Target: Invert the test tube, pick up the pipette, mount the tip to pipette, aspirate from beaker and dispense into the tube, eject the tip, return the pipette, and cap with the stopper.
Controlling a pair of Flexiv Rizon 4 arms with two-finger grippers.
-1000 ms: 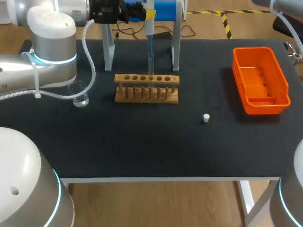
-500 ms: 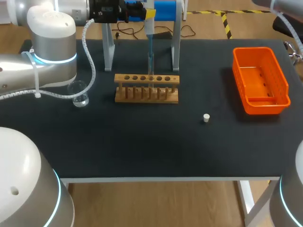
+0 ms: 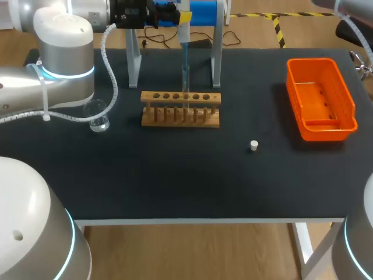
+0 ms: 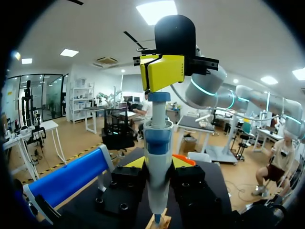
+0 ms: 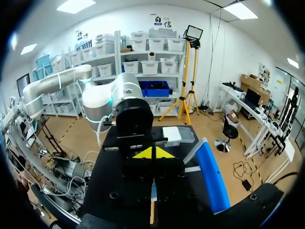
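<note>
Pipette (image 4: 157,138) clamped in left gripper (image 4: 159,165), tip down in tube (image 3: 186,83) at rack (image 3: 180,116). Right gripper (image 5: 152,153) closed atop plunger. Likely dispensing: press slow, straight; hold tip centred.

One pipette (image 3: 183,32), one wooden rack (image 3: 180,111), one glass beaker (image 3: 99,121), one white stopper (image 3: 254,145) and one orange basket (image 3: 322,125) share the single tabletop (image 3: 175,175). One stand (image 3: 217,58) at upper centre has two pale uprights. Two arms show, left arm (image 3: 58,64) and right arm (image 4: 214,93), with one hand each: left hand (image 4: 159,164), right hand (image 5: 152,153).
</note>
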